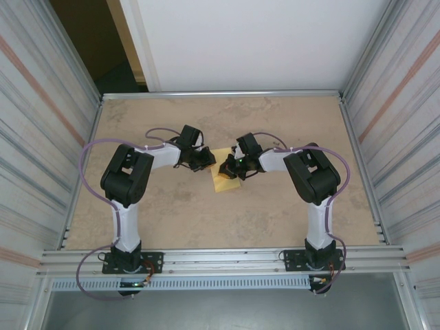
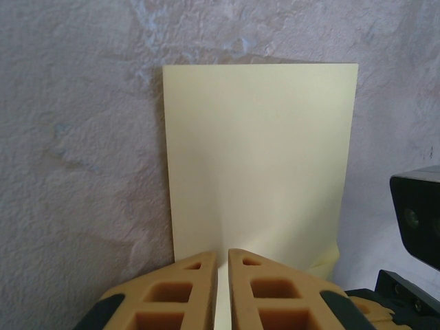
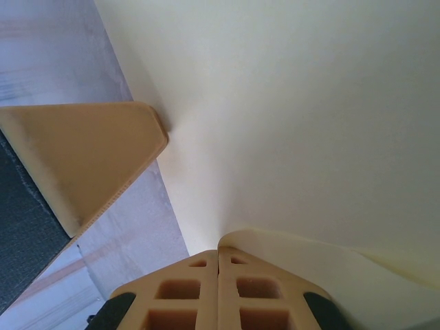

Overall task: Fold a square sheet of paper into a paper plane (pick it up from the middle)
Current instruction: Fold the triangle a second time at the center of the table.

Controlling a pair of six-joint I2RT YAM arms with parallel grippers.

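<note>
The square sheet of paper (image 1: 225, 181) is pale yellow and lies at the middle of the table, between both grippers. My left gripper (image 1: 205, 161) meets it from the left. In the left wrist view the sheet (image 2: 261, 151) stretches away flat, and its near edge runs into the narrow slit between the jaws of the left gripper (image 2: 222, 253), which is slightly open. My right gripper (image 1: 230, 169) comes from the right. In the right wrist view the right gripper (image 3: 218, 251) is shut on a curled edge of the sheet (image 3: 295, 103). One of the left gripper's fingers (image 3: 89, 155) presses beside it.
The mottled beige table (image 1: 275, 206) is walled by ribbed metal panels (image 1: 41, 137) left and right, with a metal rail (image 1: 220, 260) along the near edge. A black part of the right arm (image 2: 416, 213) sits close to the sheet's right side.
</note>
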